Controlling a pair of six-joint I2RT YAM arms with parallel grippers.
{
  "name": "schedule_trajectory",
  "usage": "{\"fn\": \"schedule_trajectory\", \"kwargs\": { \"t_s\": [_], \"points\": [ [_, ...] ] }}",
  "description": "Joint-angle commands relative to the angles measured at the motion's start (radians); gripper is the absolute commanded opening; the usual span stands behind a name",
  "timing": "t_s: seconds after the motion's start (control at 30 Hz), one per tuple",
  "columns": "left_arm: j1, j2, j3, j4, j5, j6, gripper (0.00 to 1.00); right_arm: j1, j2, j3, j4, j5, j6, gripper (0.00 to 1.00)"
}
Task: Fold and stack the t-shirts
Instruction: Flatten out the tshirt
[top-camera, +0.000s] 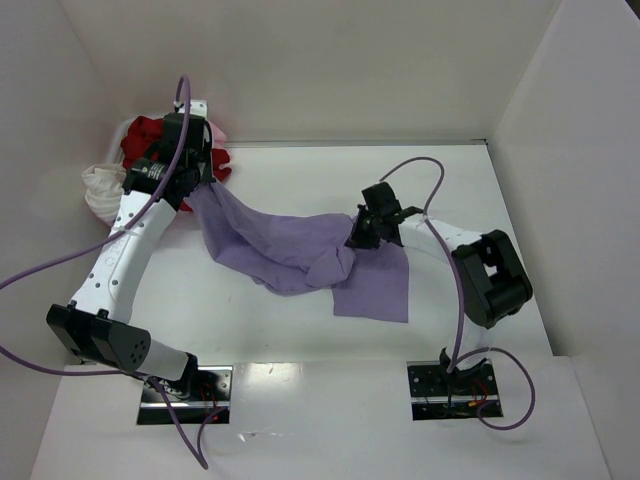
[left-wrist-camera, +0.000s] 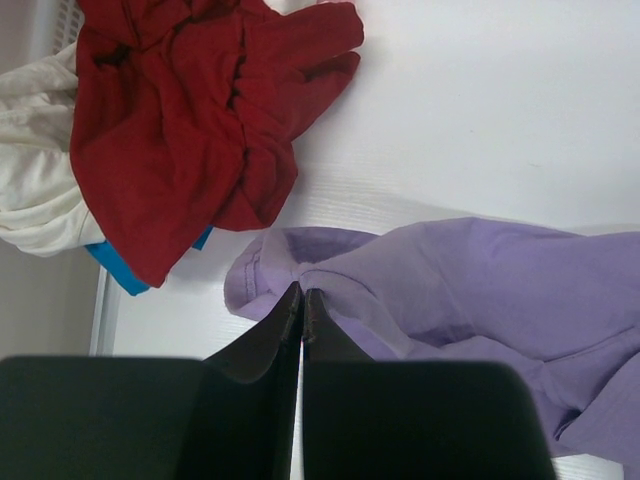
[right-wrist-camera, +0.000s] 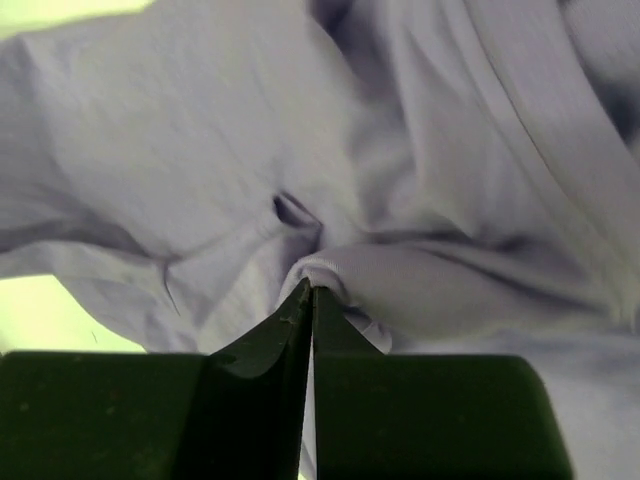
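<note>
The lavender-purple t-shirt (top-camera: 285, 250) lies stretched across the table (top-camera: 330, 180), bunched through its middle, with 1 flat panel spread at its near right end. The left gripper (left-wrist-camera: 302, 292) has its jaws pressed together on a small fold at the shirt's far left corner. The right gripper (right-wrist-camera: 311, 290) is likewise closed tight, pinching a puckered ridge of cloth on the shirt's right side. Just beyond the shirt's left end sit at least 4 others: the red t-shirt (left-wrist-camera: 180, 130) crumpled on top, the white t-shirt (left-wrist-camera: 35, 160) beside it, a blue one under the red, and the pale pink t-shirt (top-camera: 216, 131) barely showing behind. I judge this to be the spreading step for shirt 1 of at least 5: both holds are taken, but nothing is folded or stacked. The next move calls for lifting the 2 grips and drawing them apart to pull out the twist, then laying the cloth flat, clear of the heap. The pinches are small, so a sharp tug may slip them.
</note>
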Motion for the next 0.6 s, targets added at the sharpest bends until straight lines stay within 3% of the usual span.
{"fn": "schedule_trajectory", "kwargs": {
  "t_s": [0.0, 0.03, 0.07, 0.27, 0.43, 0.57],
  "points": [
    [0.002, -0.024, -0.014, 0.049, 0.013, 0.024, 0.00, -0.001, 0.059, 0.068, 0.056, -0.021, -0.022, 0.07],
    [0.002, -0.024, -0.014, 0.049, 0.013, 0.024, 0.00, -0.001, 0.072, 0.068, 0.056, -0.021, -0.022, 0.11],
    [0.002, -0.024, -0.014, 0.049, 0.022, 0.024, 0.00, -0.001, 0.081, 0.082, 0.056, -0.021, -0.032, 0.26],
    [0.002, -0.024, -0.023, 0.049, 0.022, 0.024, 0.00, -0.001, 0.029, 0.056, 0.022, 0.040, -0.042, 0.65],
    [0.002, -0.024, -0.032, 0.049, 0.031, 0.024, 0.00, -0.001, -0.087, 0.001, -0.015, 0.094, -0.042, 0.73],
    [0.002, -0.024, -0.032, 0.049, 0.031, 0.024, 0.00, -0.010, -0.167, -0.055, -0.036, 0.112, -0.002, 0.73]
  ]
}}
